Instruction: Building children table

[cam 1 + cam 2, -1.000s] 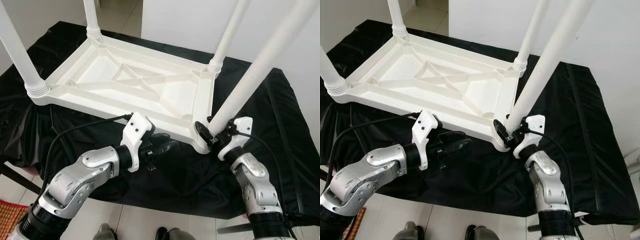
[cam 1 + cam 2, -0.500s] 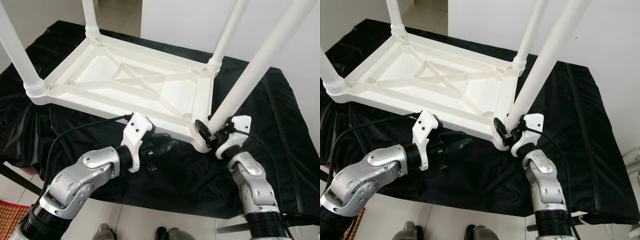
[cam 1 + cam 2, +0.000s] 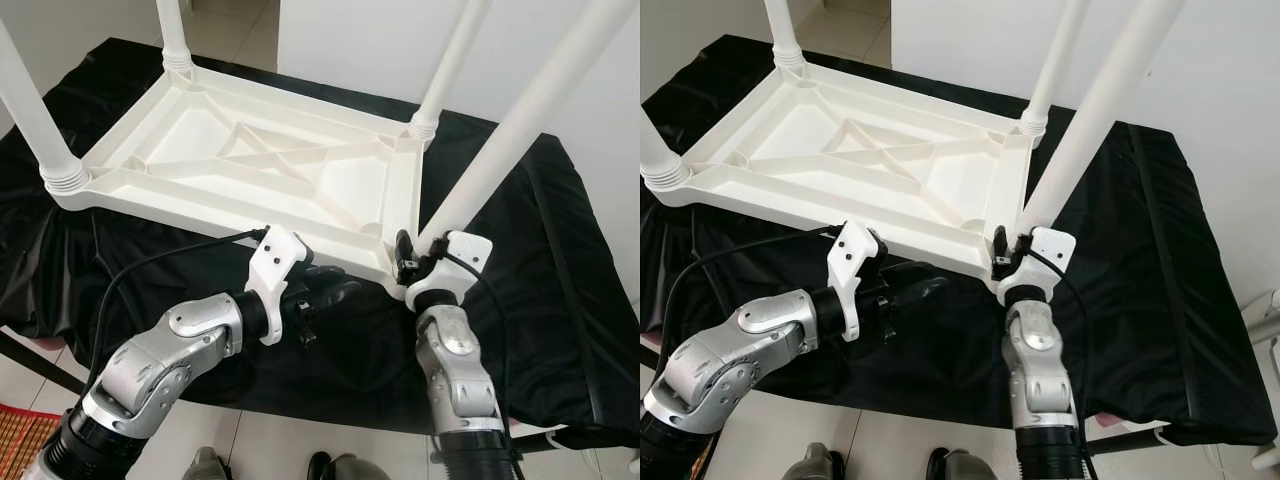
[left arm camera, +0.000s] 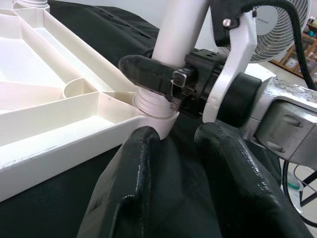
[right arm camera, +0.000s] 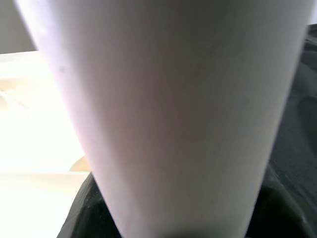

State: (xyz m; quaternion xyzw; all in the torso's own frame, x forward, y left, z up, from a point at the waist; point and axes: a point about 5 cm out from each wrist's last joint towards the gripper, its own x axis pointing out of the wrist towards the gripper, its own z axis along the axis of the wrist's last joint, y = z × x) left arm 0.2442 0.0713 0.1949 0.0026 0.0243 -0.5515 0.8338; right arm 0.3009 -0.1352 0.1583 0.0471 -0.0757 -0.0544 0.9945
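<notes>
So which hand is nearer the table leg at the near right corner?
Right. The right hand is clamped around that table leg at its base; the left hand sits below the tabletop edge, apart from the leg.

Black cloth (image 3: 560, 300) — creased — over the surface (fan (image 4: 277, 29) nearby).

One white table top (image 3: 270, 170) lay upside down on one black cloth (image 3: 560, 290). Four white legs (image 3: 520, 130) stood up from its corners, two near and two far. Two grippers were in: the left gripper (image 3: 335, 290) and the right gripper (image 3: 410, 262).
</notes>
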